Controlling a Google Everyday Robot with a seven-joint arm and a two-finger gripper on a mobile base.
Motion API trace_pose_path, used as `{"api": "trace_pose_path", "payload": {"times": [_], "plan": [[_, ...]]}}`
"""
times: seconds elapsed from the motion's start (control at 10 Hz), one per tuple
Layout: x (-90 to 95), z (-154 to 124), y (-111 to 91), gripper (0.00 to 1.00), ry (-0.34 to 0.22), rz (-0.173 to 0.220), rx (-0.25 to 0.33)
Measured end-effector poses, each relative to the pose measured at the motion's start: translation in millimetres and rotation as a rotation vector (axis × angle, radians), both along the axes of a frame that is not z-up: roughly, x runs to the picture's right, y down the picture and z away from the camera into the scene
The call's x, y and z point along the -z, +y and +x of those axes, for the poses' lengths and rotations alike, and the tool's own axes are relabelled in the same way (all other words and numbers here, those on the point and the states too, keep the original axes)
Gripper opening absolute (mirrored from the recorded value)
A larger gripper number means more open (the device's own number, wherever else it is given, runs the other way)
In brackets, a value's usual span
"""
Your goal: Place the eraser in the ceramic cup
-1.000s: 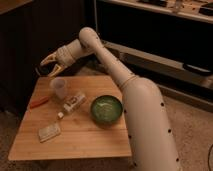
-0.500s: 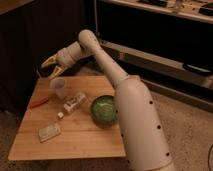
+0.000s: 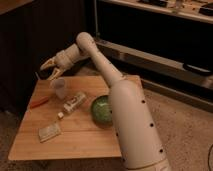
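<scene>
A small pale ceramic cup stands upright on the far left part of the wooden table. My gripper hangs just above the cup and slightly to its left, at the end of the arm reaching across the table's back. I cannot see whether it holds anything. A white bottle lies right of the cup. Its small pale cap is at its front-left end.
A wide green bowl sits at the table's right, close to my arm's white body. A red pen-like stick lies at the left edge. A flat pale packet lies at the front left. Dark shelving stands behind.
The gripper has stayed almost in place above the cup, shifting only slightly. The things on the table have not moved.
</scene>
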State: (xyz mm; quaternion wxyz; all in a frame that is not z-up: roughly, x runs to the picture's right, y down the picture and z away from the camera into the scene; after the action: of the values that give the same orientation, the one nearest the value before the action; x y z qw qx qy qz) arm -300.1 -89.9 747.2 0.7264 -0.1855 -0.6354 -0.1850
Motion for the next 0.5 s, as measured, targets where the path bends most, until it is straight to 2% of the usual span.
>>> {"api": "trace_pose_path", "payload": {"times": [0.5], "plan": [[-18.0, 1.8, 4.2, 0.00, 0.003, -0.019, 0.003]]}}
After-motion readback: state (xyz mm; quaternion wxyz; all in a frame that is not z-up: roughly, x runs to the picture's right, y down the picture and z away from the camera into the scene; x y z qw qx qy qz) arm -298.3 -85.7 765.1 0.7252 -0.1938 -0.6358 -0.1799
